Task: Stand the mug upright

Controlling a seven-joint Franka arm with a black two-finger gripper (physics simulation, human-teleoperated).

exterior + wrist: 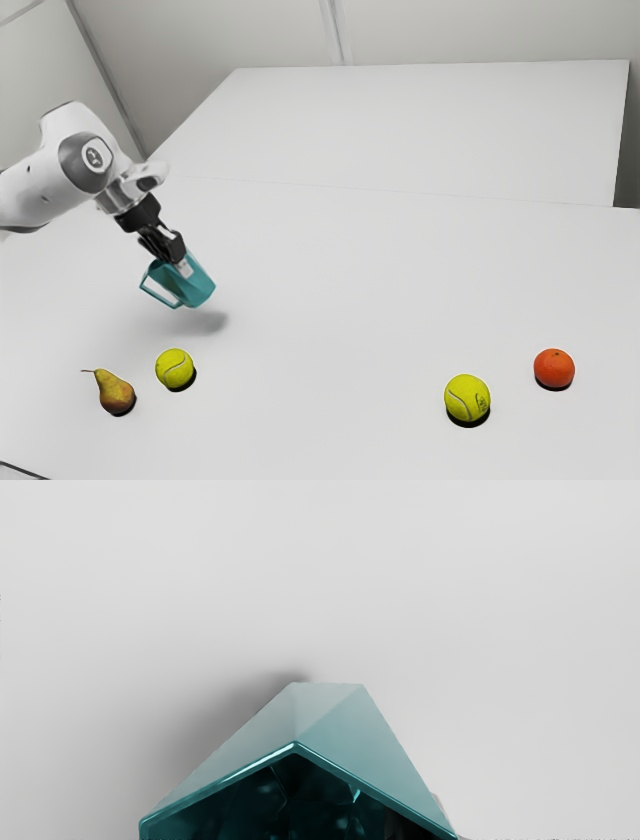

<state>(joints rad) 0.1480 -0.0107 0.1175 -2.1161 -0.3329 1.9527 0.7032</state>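
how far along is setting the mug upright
Looks done: the gripper has gripped the teal mug and lifted it, as its shadow lies apart from it on the table.
In hand: the mug hangs tilted, mouth toward the gripper.
Left: straightening it, lowering it base-down onto the table and letting go.

No words, brand or number could be read. Above the jaws, the rounded grey joint cap [73, 160] on the white robot arm [35, 193] bore a small round pale-and-dark emblem [95, 157], too small to make out. Well apart from the jaws, the farther yellow-green felt tennis ball [460, 393] carried a dark mark [482, 402], also illegible.
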